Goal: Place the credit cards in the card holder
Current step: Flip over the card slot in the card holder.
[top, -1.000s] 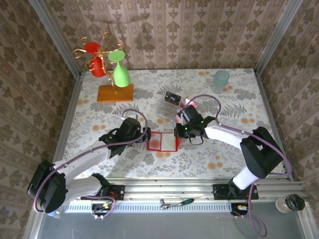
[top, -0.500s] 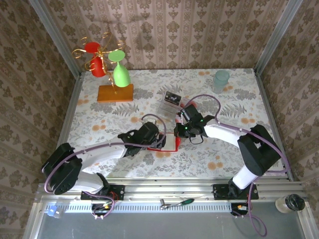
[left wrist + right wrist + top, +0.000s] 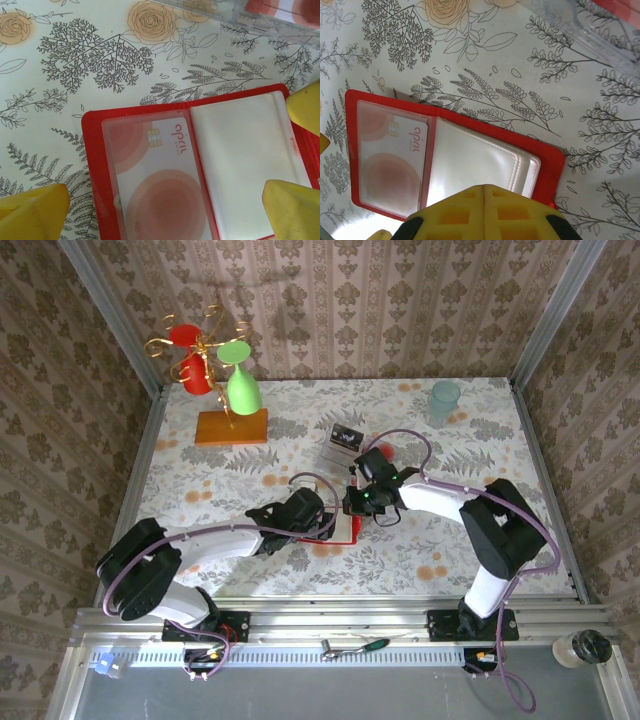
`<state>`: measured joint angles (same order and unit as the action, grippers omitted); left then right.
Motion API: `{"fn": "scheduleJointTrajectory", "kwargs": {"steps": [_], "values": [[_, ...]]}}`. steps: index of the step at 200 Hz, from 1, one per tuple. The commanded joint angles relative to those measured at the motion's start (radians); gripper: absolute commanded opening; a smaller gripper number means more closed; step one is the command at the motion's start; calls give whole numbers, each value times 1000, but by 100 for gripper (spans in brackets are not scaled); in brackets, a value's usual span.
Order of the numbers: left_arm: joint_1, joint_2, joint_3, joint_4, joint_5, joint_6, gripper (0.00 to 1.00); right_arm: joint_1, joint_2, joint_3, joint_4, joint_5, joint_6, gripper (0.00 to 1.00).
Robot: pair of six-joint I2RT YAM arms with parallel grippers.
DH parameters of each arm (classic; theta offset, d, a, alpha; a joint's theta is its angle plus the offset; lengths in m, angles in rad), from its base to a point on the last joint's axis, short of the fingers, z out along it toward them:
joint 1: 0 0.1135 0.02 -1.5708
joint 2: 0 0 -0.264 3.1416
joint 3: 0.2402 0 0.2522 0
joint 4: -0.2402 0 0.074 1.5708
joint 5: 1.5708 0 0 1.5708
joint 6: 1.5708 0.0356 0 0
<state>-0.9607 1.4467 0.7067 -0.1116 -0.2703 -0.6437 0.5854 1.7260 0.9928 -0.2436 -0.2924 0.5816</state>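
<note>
The red card holder [image 3: 95, 165] lies open on the flowered tablecloth. A whitish credit card [image 3: 150, 185] with red round blotches sits in its left pocket. The right pocket [image 3: 475, 160] is pale and holds nothing. My left gripper [image 3: 165, 215] hangs open just above the holder, one yellow fingertip [image 3: 32, 212] at each side. My right gripper [image 3: 485, 210] is shut with nothing between its fingers, at the near edge of the right pocket. In the top view both grippers [image 3: 322, 523] [image 3: 352, 505] meet over the holder [image 3: 352, 531] and hide most of it.
A clear plastic tray [image 3: 340, 447] stands just behind the holder, with a dark card [image 3: 347, 436] and a red-blotched card [image 3: 285, 7] in it. A stand with red and green glasses [image 3: 215, 370] is at the back left. A pale cup [image 3: 445, 400] is at the back right.
My left gripper has swung right from beside the holder to above it. The right gripper has shifted slightly left and stayed shut.
</note>
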Motion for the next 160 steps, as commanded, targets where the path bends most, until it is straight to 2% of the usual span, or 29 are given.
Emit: {"fn": "scheduleJointTrajectory", "kwargs": {"steps": [1,56,160], "values": [[-5,16,-16,13,-21,-13,100,12,29,30,-23,-14,-11,8],[-4,26,-29,24,-27,-11,100,22,71,38,-28,9,-7,8],[-11,46,-51,67,-25,-15,100,50,118,35,18,-19,21,6]]}}
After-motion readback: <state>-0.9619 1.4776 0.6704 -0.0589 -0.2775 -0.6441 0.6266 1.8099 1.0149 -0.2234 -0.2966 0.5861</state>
